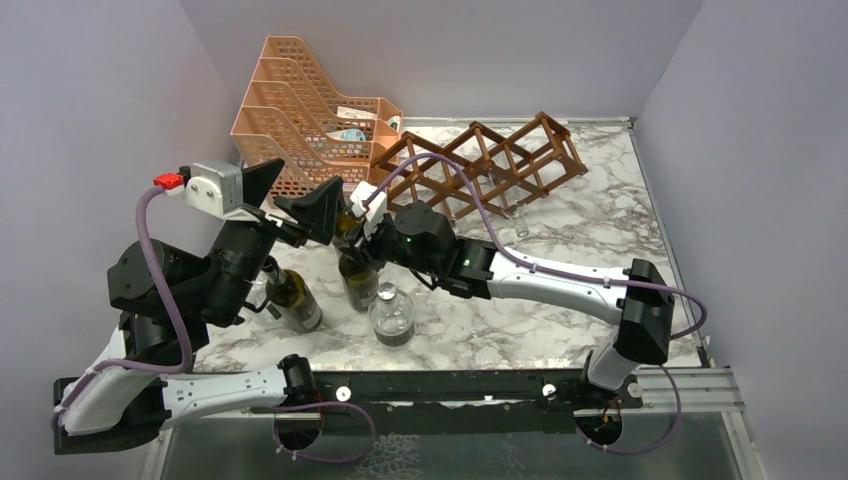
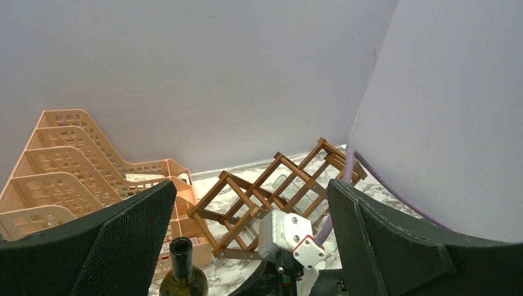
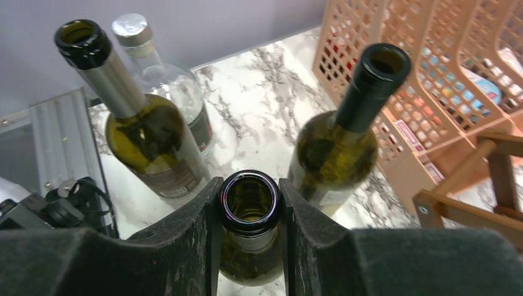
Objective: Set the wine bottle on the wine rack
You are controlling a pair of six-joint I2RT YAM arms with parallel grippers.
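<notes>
So, the right jaws are clenched on the dark green glass wine bottle (image 3: 250,250). They grip its neck just under the open mouth, with a black finger (image 3: 185,234) pressed against each side. The bottle is upright; we can't tell whether its base is on the bench.

Right next to it we see a green bottle with a silver foil neck (image 3: 148,142) on one side and a green bottle with a black neck (image 3: 336,151) on the other. A clear glass bottle with a silver cap (image 3: 169,86) is just behind the foil one. All three stand upright on the white marble-pattern bench (image 1: 570,240), near its front left.

The left jaws are released, spread wide with nothing between them, hanging above that bottle cluster.

Further back, the peach-orange perforated plastic file tray (image 1: 300,110) sits in the far left corner. The reddish-brown wooden lattice wine rack (image 1: 490,160) is just beside it along the back, apart from the gripped bottle.
</notes>
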